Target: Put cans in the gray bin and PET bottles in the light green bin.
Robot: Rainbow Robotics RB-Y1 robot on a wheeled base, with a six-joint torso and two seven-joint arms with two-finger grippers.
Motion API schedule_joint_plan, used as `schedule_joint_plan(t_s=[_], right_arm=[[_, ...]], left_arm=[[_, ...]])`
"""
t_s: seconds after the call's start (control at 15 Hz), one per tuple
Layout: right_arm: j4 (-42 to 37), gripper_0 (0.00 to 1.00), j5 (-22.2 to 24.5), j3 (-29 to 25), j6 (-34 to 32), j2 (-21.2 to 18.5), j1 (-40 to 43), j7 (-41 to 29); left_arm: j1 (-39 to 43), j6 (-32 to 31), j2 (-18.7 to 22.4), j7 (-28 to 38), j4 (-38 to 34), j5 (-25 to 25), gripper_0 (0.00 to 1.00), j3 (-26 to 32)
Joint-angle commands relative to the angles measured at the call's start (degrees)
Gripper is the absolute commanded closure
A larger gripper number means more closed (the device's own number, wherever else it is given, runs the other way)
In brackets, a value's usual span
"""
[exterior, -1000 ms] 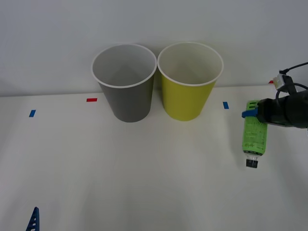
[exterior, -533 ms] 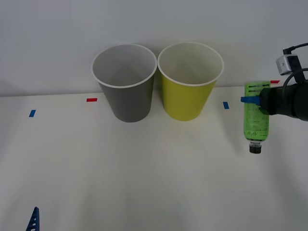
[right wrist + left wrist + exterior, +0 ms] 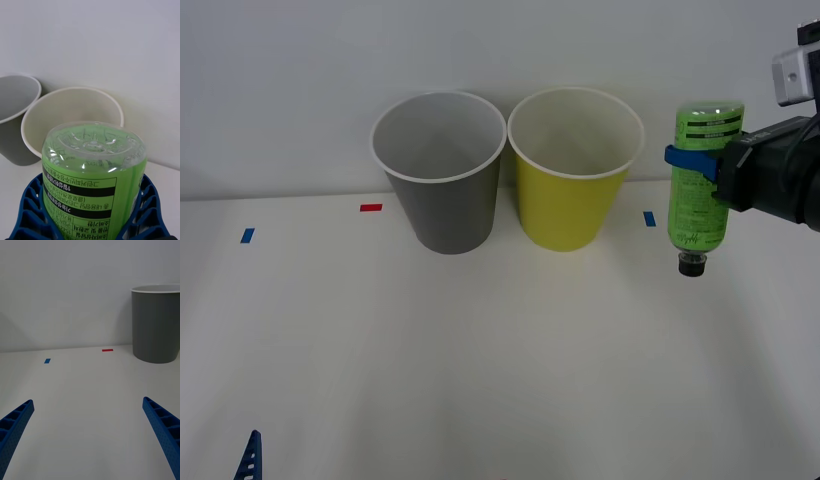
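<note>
Right pincer (image 3: 692, 166) closed around the PET bottle (image 3: 700, 180), blue ribbed fingers (image 3: 28, 210) clasping the green label on both sides. Bottle held upside down and clear of the desk (image 3: 480, 380), black cap pointing down, clear base up, near the desk's right side and just beside the light green bin (image 3: 574, 170) without touching it. From the right wrist view, bottle base (image 3: 93, 140) in front, rim of the light green bin (image 3: 71, 108) beyond it, edge of the gray bin (image 3: 17, 108) off to one side. Gray bin (image 3: 440, 172) and light green bin standing upright side by side at the far edge of the desk against the wall, rims close together, gray on the left, green on the right, both showing pale insides with nothing visible in them. Small tape marks along the far part of the desk: a blue one (image 3: 246, 235) toward the left edge, a red one (image 3: 370, 207) just left of the gray bin, another blue one (image 3: 649, 218) between the green bin and the bottle. Left pincer (image 3: 90, 435) low over the near left corner of the desk, fingers (image 3: 163, 427) spread wide with nothing between them, one blue fingertip (image 3: 248, 458) showing at the near edge in the front view; gray bin (image 3: 155, 324) well ahead of it.
</note>
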Motion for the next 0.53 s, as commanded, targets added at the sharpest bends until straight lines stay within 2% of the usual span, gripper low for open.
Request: schedule_joint_plan(t_s=[0.07, 0.13, 0.2, 0.33, 0.4, 0.53], right_arm=[[-6.50, 1.00, 3.67, 0.82, -0.12, 2.43, -0.14, -2.34], [-7.73, 1.00, 4.64, 1.97, -0.12, 2.43, -0.66, -5.59], [-9.32, 1.00, 7.80, 3.81, -0.12, 2.52, -1.72, -8.05], [-13.09, 1.00, 17.82, 9.88, -0.12, 2.52, -3.12, -13.33], [-13.94, 1.00, 20.81, 11.72, -0.12, 2.70, -3.65, -16.31], [-13.94, 1.00, 22.48, 12.42, -0.03, 4.72, -5.50, -18.25]], left_arm=[[0.00, 0.00, 0.00, 0.00, 0.00, 0.00, 0.00, 0.00], [0.00, 0.00, 0.00, 0.00, 0.00, 0.00, 0.00, 0.00], [0.00, 0.00, 0.00, 0.00, 0.00, 0.00, 0.00, 0.00], [0.00, 0.00, 0.00, 0.00, 0.00, 0.00, 0.00, 0.00], [0.00, 0.00, 0.00, 0.00, 0.00, 0.00, 0.00, 0.00], [0.00, 0.00, 0.00, 0.00, 0.00, 0.00, 0.00, 0.00]])
